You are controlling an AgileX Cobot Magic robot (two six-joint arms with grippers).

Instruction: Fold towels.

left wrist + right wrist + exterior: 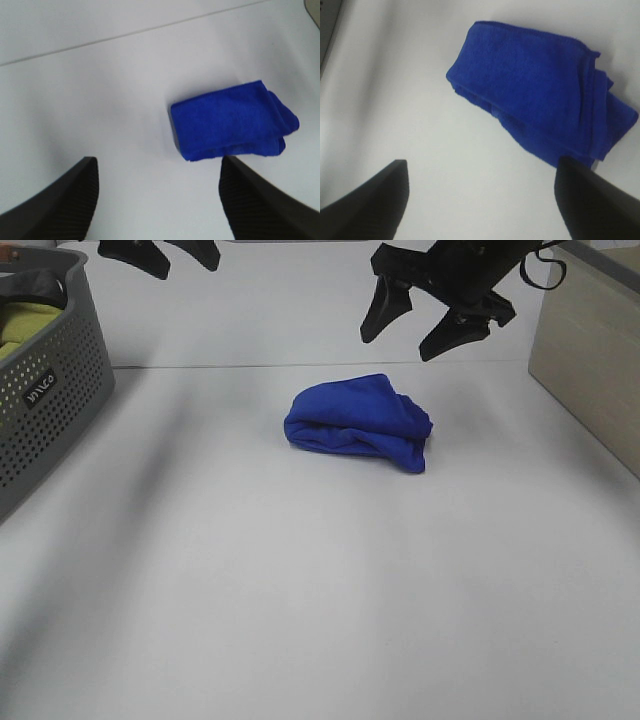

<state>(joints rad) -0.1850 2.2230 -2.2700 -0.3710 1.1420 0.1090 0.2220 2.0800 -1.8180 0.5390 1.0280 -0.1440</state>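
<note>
At the far left of the white table point(250, 620) stands a grey perforated basket point(50, 400), with a yellow-green cloth point(22, 322) showing over its rim. Above and just right of it, at the back edge of the overhead view, hangs the left gripper point(170, 255), only its dark fingertips in sight; its own wrist view shows the two ribbed fingers point(65, 205) spread well apart with nothing between them, high over the tabletop. Near the middle of the table, a little toward the back, lies the blue towel point(358, 422), folded into a compact bundle of several layers, with looser, rumpled folds bunched at its right end. It rests flat on the table, touched by neither arm. Above and behind the towel's right end hovers the right gripper point(425, 318), its black fingers point(370, 205) splayed wide and empty, clear of the cloth. At the far right edge sits a pale wooden box point(590, 350).
</note>
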